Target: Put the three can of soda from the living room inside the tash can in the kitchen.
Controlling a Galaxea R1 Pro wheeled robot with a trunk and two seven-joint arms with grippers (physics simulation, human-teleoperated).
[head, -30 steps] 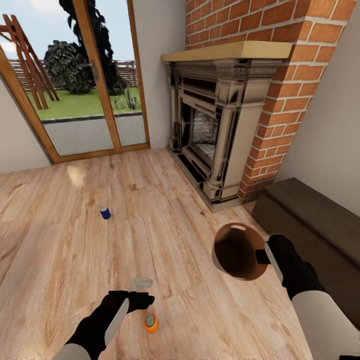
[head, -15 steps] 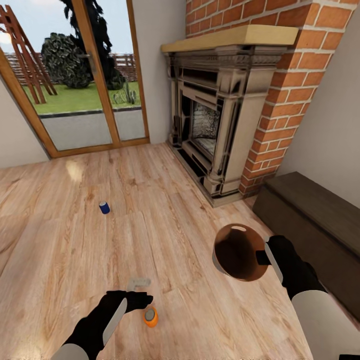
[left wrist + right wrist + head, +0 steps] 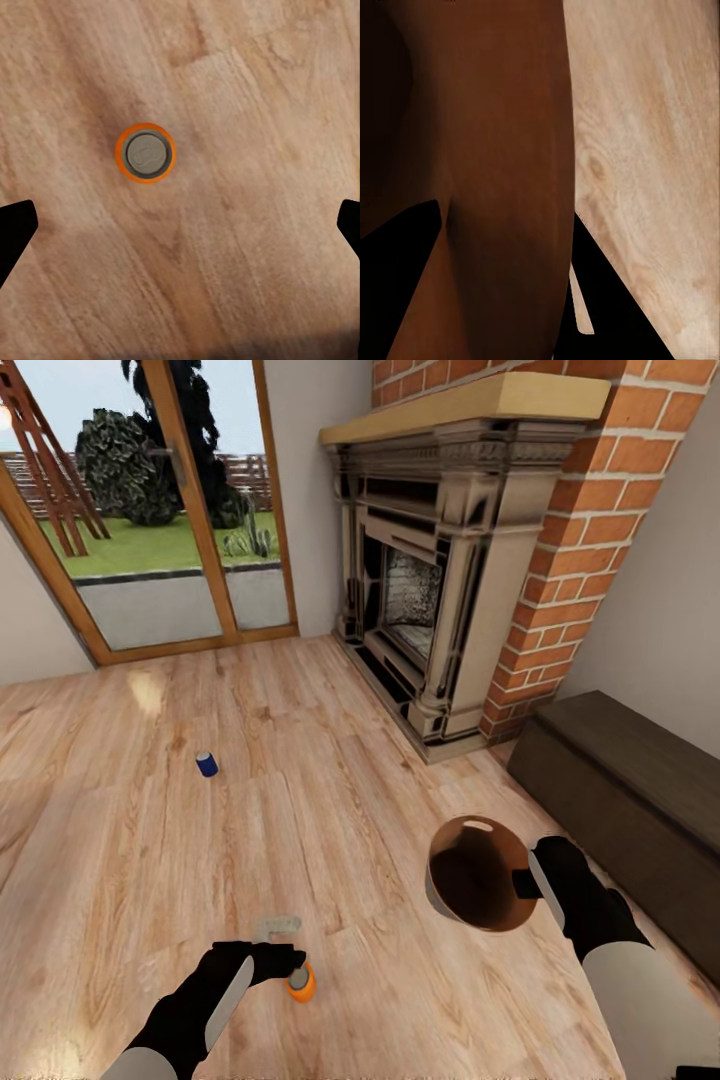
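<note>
Hovering released left claw [image 3: 290, 960] over orange can [image 3: 301, 982]; right claw [image 3: 528, 878] gripping empty tash can [image 3: 478, 873]; blue can [image 3: 207, 764] waiting.

Orange can [image 3: 301, 984]; blue can [image 3: 207, 764]; copper-brown bin interior [image 3: 478, 875].

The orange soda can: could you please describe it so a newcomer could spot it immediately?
From the brick fireplace, look across the wood-plank floor towards the robot. It stands upright beside the left gripper: orange soda can, unlike the blue soda can farther off.
</note>
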